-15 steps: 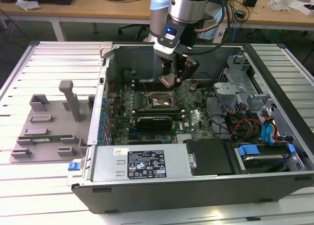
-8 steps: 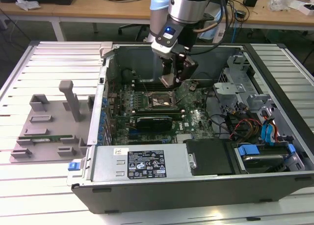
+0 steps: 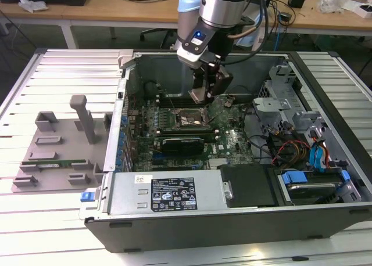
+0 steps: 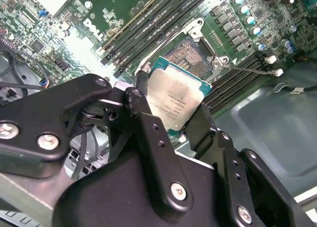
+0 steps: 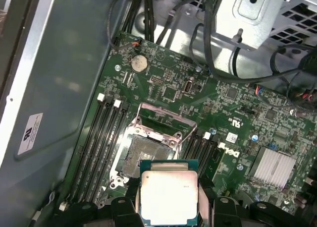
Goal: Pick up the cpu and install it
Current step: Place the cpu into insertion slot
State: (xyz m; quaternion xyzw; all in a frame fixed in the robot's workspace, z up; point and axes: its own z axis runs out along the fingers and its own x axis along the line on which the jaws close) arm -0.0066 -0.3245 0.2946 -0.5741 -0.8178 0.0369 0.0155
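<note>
Currently the work stands between pick-up and installation. The cpu (image 4: pixel 176 100) is clear of any rest and held in the air above the motherboard (image 3: pixel 235 143), inside the open computer case (image 3: pixel 174 219). On my reading the pick-up is complete and the seating is not yet done.

Claw: the gripper (image 4: pixel 171 110) is closed down to the width of the chip. Its two black fingers (image 4: pixel 143 123) bear on opposite edges of the cpu, whose silvery top faces the second wrist camera. In the first wrist view the chip sits square between the fingers, with its thin green edge showing on the side nearest the socket. Nothing else is in the grip.

Position: in the first wrist view the chip hangs at the near edge of the socket (image 5: pixel 148 155), not over its centre. The socket is bare, its contact field exposed and its metal load frame (image 5: pixel 163 120) swung up and open. Memory slots (image 5: pixel 99 138) flank it on both sides. In the exterior view the gripper hangs above the socket, a little toward the exterior view's right and apart from the board. Whether the chip is level with the board cannot be told.

Requirement, as a judgement: seating calls for the chip to be centred over the socket with its edges parallel to the socket's sides. It must go down flat, without sliding, since the exposed contacts look fine and easily bent. Any corner key on the chip cannot be made out.
</note>
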